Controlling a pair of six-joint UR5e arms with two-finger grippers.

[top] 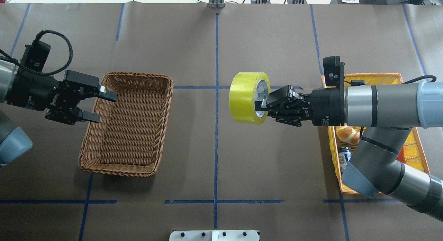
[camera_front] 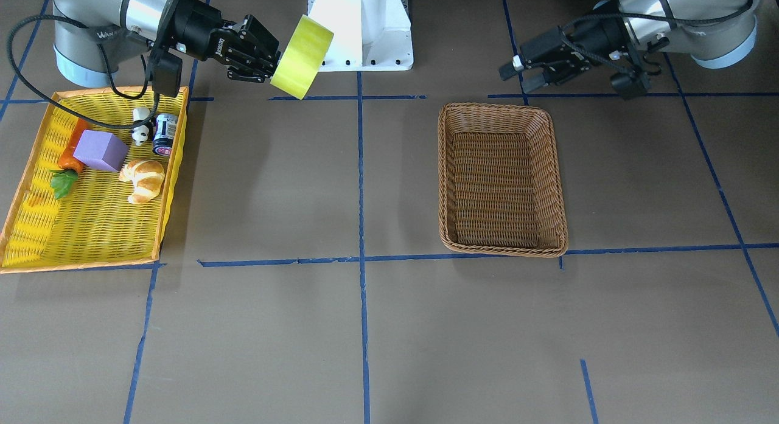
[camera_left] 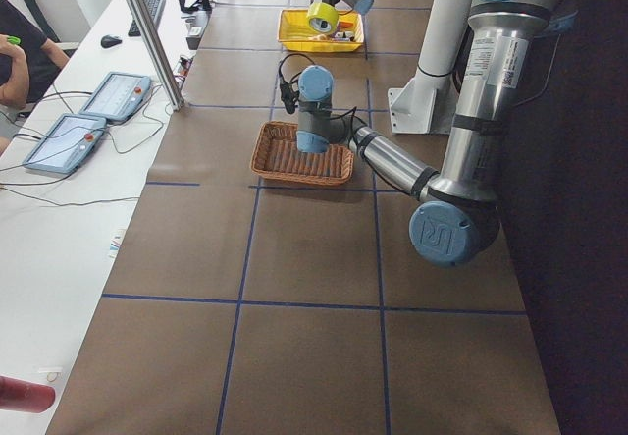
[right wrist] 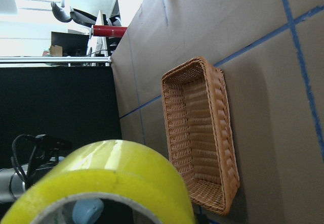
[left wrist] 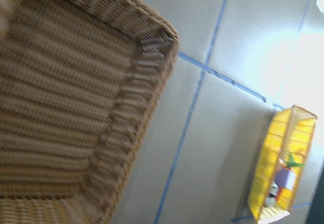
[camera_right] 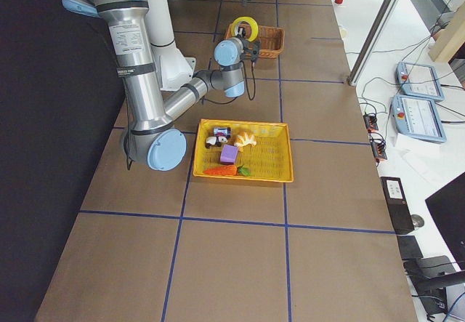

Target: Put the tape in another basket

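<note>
The right gripper [top: 265, 106] was clamped on the tape [top: 244, 97], one finger tip showing inside the white printed core and the jaws narrowed on the roll's wall. The roll stood on edge in the air above the brown table [top: 193, 147], between the two baskets and beside the centre blue line, well apart from the wicker basket [top: 138, 75]. The right arm reached out level from over the yellow tray basket [camera_front: 91, 229], wrist straight and forearm horizontal. The left gripper [top: 102, 107] hung with its jaws spread wide and nothing between them, its fingertips at the wicker basket's end on that arm's side, held at a downward slant. The tape was glossy, translucent yellow and wide. The basket was rectangular brown weave with rounded corners and raised sides. The tray held a croissant [camera_front: 143, 179], a purple block [camera_front: 102, 150], a carrot [camera_front: 70, 161], a panda figure [camera_front: 141, 126] and a small can [camera_front: 164, 134].
</note>
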